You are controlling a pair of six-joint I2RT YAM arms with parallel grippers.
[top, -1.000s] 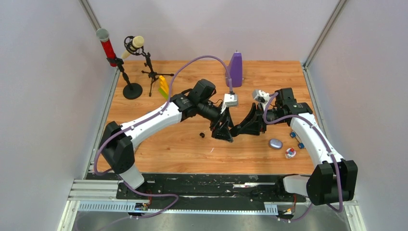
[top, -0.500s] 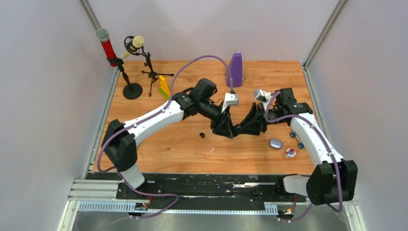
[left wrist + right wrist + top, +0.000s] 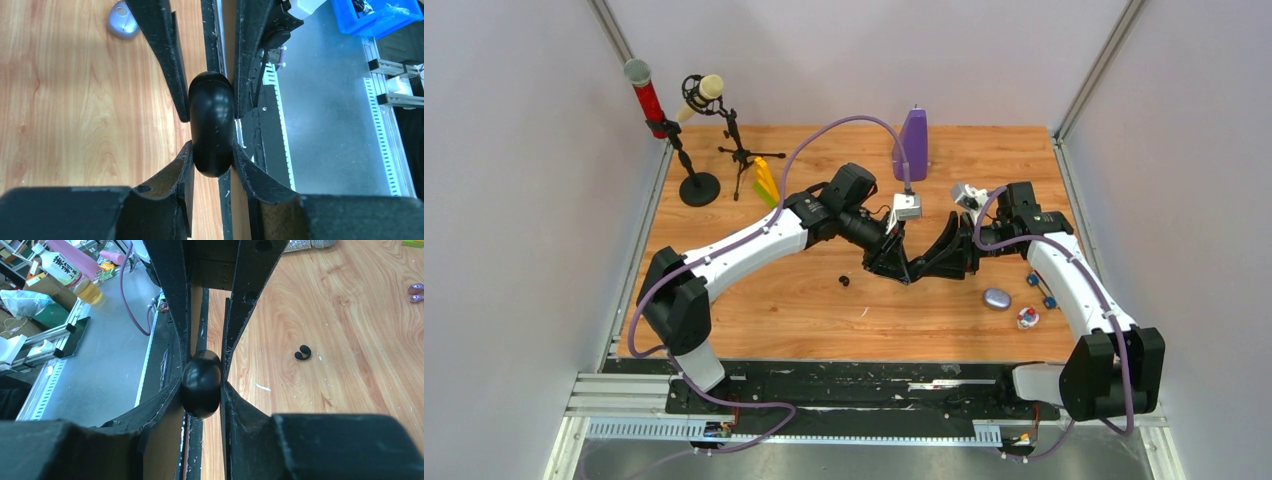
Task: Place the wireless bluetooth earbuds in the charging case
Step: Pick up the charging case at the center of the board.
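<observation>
Black case point(image 3: 212, 117): glossy oval, looks closed, held above the table between both arms, probably to steady it for opening.
Left gripper point(image 3: 212, 150): pinching one end.
Right gripper point(image 3: 201, 385): pinching the other end.
Earbud point(image 3: 302, 353): black, loose on the wood, apart from the case.
Surface: wooden table point(image 3: 754, 310), pale walls point(image 3: 524, 200).

Bright even light, soft shadows

Earbud point(image 3: 844, 281) lies left of charging case point(image 3: 212, 125); another case point(image 3: 996, 298) right.
</observation>
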